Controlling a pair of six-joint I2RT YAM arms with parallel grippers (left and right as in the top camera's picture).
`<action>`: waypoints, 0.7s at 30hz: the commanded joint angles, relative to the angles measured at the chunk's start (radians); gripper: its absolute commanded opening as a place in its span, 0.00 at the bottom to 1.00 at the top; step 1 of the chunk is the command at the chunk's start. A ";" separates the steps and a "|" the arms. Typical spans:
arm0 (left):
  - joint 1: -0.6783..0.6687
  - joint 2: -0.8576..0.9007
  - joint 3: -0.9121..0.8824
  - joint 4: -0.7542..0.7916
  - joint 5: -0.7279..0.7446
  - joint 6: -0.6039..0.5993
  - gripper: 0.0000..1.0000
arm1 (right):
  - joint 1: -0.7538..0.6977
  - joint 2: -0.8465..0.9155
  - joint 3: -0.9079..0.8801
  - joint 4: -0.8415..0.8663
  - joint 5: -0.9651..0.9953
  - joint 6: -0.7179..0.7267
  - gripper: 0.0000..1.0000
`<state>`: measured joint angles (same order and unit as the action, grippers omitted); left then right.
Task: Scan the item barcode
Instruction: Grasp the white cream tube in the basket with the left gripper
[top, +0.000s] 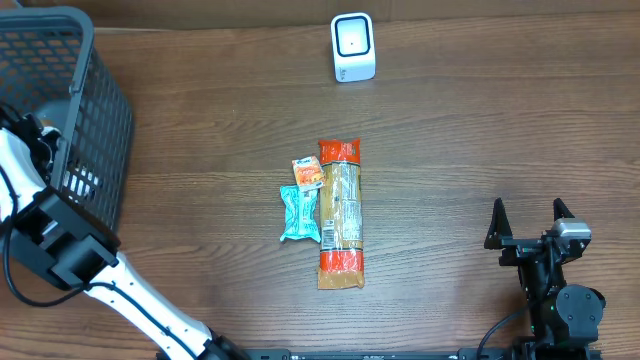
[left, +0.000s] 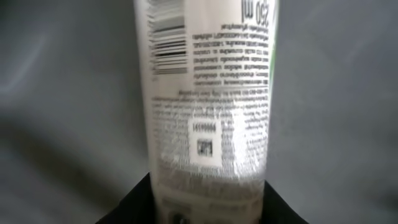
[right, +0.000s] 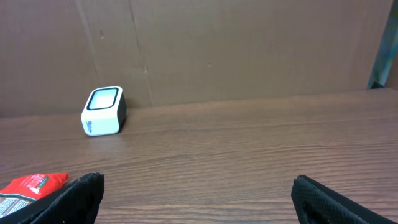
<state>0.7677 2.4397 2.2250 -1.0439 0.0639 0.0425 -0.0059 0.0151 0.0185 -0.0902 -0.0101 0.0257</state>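
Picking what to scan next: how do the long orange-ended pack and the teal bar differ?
The long pack is far longer than the teal bar. The pack has orange ends and a tan middle; the bar is teal. Both lie flat, side by side.

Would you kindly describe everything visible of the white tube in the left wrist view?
The white tube looks like glossy plastic, printed with fine dark text, a barcode at upper left, a small square code mid-body and a green mark at upper right. It extends up the picture, its printed side facing the camera, its near end clamped between the left gripper's dark fingers. The print is blurred; its far end is cut off.
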 joint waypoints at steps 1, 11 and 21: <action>-0.022 -0.216 0.016 0.013 0.015 -0.074 0.29 | -0.002 -0.008 -0.010 0.006 0.012 -0.005 1.00; -0.068 -0.591 0.016 0.050 0.004 -0.145 0.29 | -0.002 -0.008 -0.010 0.006 0.012 -0.005 1.00; -0.166 -0.849 0.016 -0.017 0.032 -0.214 0.37 | -0.002 -0.008 -0.010 0.006 0.012 -0.005 1.00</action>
<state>0.6411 1.6203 2.2433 -1.0397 0.0814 -0.1341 -0.0059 0.0151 0.0185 -0.0898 -0.0101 0.0257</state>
